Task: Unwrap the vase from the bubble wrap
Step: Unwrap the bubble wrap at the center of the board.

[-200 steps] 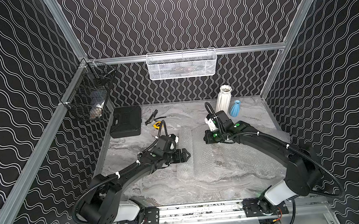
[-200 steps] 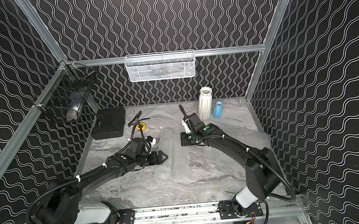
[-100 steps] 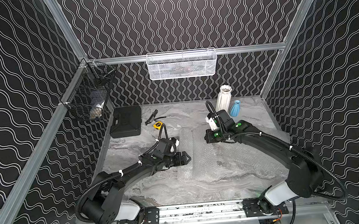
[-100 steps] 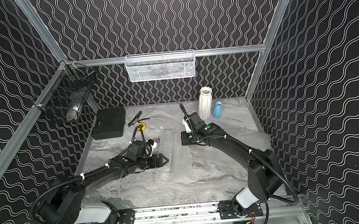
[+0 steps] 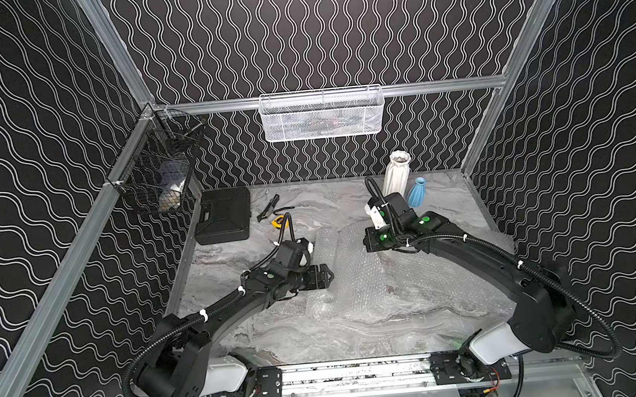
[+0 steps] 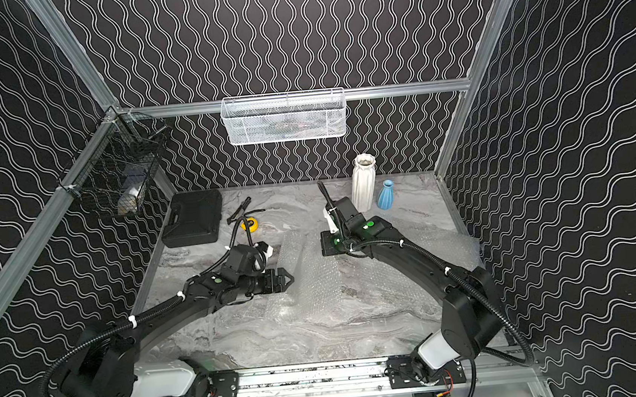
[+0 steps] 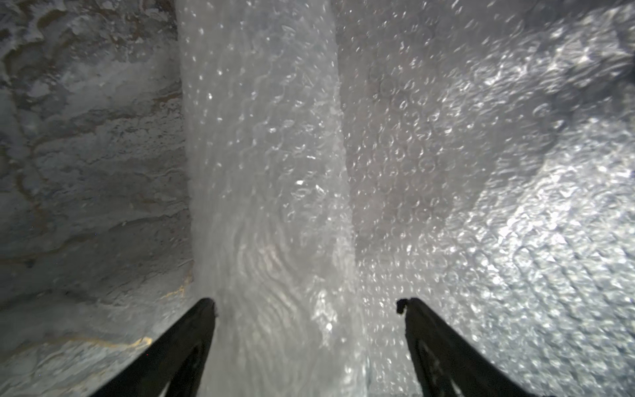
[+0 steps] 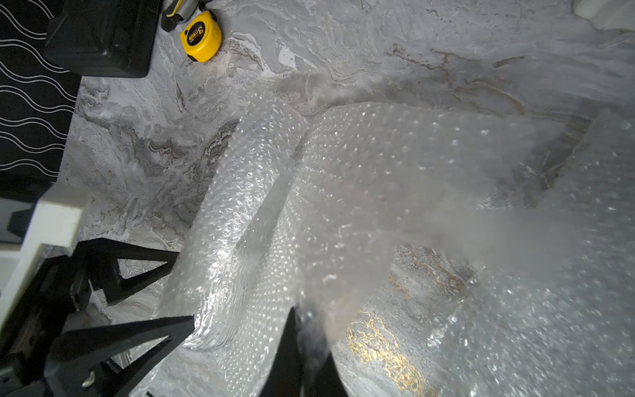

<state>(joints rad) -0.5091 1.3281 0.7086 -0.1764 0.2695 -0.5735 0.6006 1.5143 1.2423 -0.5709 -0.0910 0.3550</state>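
Left gripper (image 7: pixel 305 306): jaws spread, tips at the rolled edge of the bubble wrap (image 5: pixel 358 278). Right gripper (image 8: pixel 302 330): closed, apparently pinching a lifted fold of that sheet, blurred there. The wrap lies on the marble table (image 5: pixel 281 340) between both arms; white ribbed vase (image 5: pixel 397 175) and blue vase (image 5: pixel 417 192) stand upright behind it.

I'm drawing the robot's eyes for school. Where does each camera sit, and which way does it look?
Top views: high at the arms' base end, facing down at the table and back wall; left arm and right arm show whole.
Left wrist: rides the left arm, looking past the open left gripper at the bubble wrap; only its fingertips show.
Right wrist: rides the right arm, looking past the right gripper, shut on the wrap; the left gripper shows too.
Shared: both wrist views see the rolled wrap.
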